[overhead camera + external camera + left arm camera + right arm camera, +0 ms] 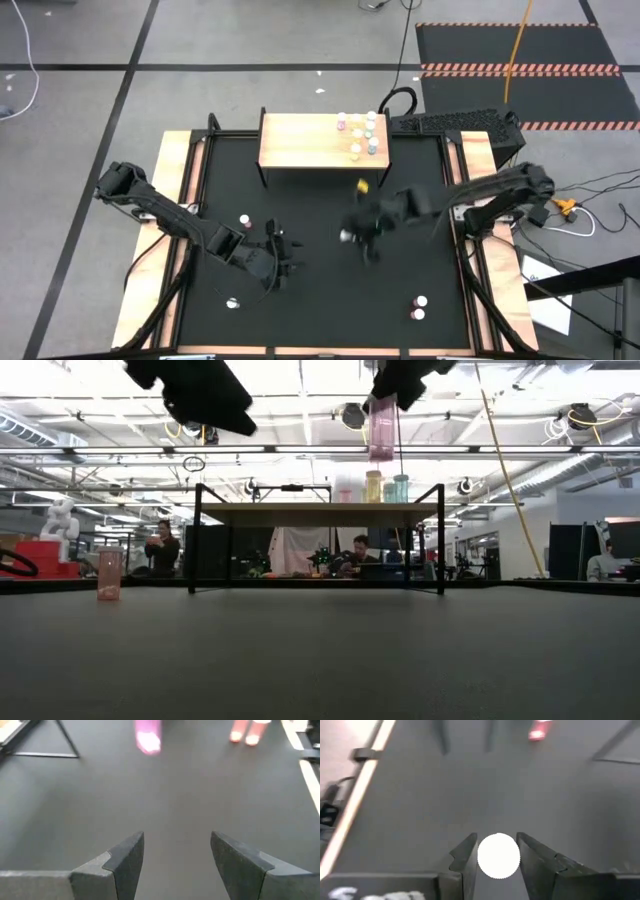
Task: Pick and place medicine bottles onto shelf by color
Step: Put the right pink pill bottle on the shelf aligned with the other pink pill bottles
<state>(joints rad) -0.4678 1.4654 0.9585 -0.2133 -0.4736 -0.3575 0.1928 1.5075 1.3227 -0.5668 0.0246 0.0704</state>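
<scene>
Pink bottle (381, 428) with white cap (498, 855) pinched in right gripper (352, 233), lifted above black mat (320, 300) short of shelf (300, 140). Left gripper (175, 857) jaws apart, nothing between, well above mat. Seven bottles stand on shelf's right end (362, 134). No readable labels.

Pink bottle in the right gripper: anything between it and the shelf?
Nothing visible blocks it. The right gripper holds the pink bottle above the mat.
</scene>
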